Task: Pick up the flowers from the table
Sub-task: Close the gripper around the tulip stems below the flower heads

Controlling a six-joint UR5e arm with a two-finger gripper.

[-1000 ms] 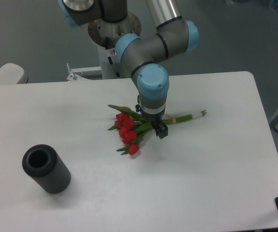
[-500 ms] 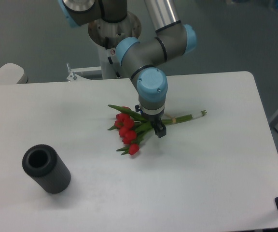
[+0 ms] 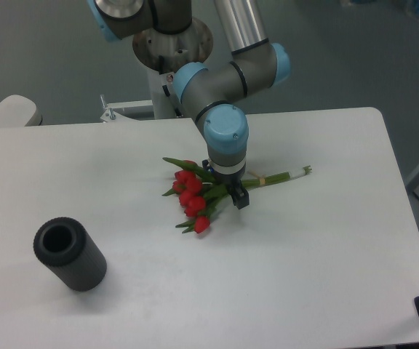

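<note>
Flowers: lying flat on the tabletop, near its middle; red heads fanned toward the lower left, green stems running up to the right, tied with a pale band well along the stems.
Step in hand: final approach for the grasp, judged from the pose; flowers not yet lifted, heads and stem tip resting on the surface.
End effector: down low at the stems, just right of the red heads, where leaves give way to bare stem; one dark finger visible on the near side of the stems, the other hidden behind the wrist.
Finger state: impossible to tell from this view whether spread, closing, or already clamped on the stems.
Relation: stems pass directly under the wrist; heads to its left, tied end sticking out to its right.
Next move: likely a firm close across the bundled stems, then a straight lift; gentle pressure advisable, stems being thin and soft.
Cylinder: dark grey, hollow, standing well apart at the lower left; no part in the grasp.
</note>
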